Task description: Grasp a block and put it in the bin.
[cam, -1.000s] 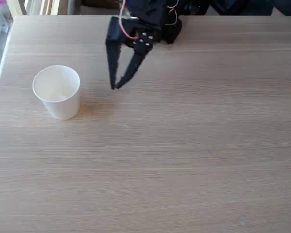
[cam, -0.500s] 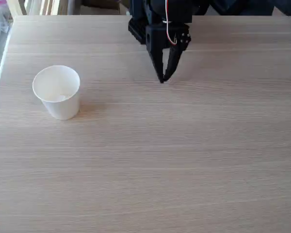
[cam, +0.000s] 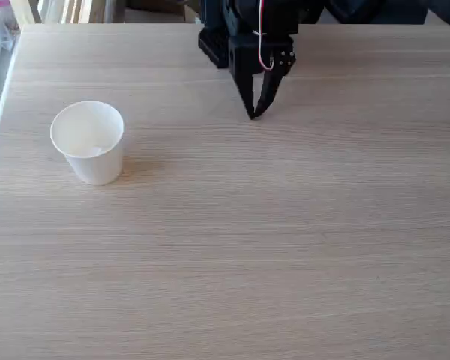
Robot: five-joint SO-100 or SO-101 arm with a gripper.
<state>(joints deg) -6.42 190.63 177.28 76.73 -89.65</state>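
Black gripper (cam: 253, 114) at about twelve o'clock on the wooden table (cam: 285, 247), tips pointing down toward the board, jaws drawn together to a point with nothing between them. Red and white wires (cam: 264, 45) looping over the arm body above. White paper cup serving as the bin (cam: 88, 142) at about nine o'clock, upright, well apart from the gripper, mouth open toward the camera. Inside the cup, a pale patch low against the far-right wall, possibly the block (cam: 94, 151); too faint, white on white, to call for certain. No cube lying anywhere on the bare wood.

Judging from this, drop probably done already, arm parked near its base. Risks from here:
- If the pale patch is only shading, block unaccounted for and task counted complete wrongly
- Light, tall cup easily tipped by any sweep toward nine o'clock with tips this low
- Closed tips close to the tabletop; a further dip likely to scrape or jam against the wood
- Trailing wires liable to snag on a fast swing
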